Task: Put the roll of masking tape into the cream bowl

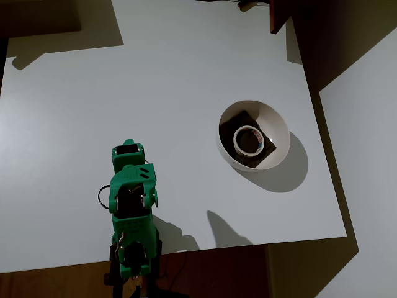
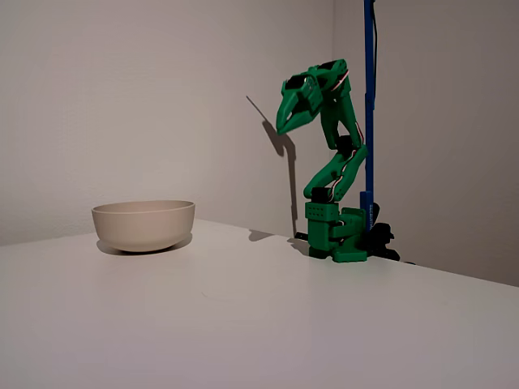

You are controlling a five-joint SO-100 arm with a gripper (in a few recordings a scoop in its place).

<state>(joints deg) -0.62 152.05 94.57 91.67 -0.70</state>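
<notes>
A: Where is the small whitish-cream ring of masking tape (image 1: 248,140) sitting?

B: In the overhead view, it is lying flat inside the round, smooth cream bowl (image 1: 279,127), right of the frame's centre. It is resting on top of a dark brown square block (image 1: 243,120) that is also lying in the bowl. Reddish print is showing on the ring's inner core.

A: And the bowl in the fixed view?

B: The bowl (image 2: 143,224) is standing upright at the left of the frame on the white tabletop (image 2: 243,324), well apart from the arm. Its wall is hiding the contents from this side.

A: What is the green plastic arm (image 2: 334,174) doing?

B: It is standing folded over its base at the right of the frame, beside a blue vertical pole (image 2: 369,105). In the overhead view the arm is occupying the lower left, near the table's lower edge.

A: Jaw state?

B: The gripper (image 2: 281,126) is hanging high above the table, tip pointing down and left. The fingers are appearing pressed together, carrying nothing.
</notes>
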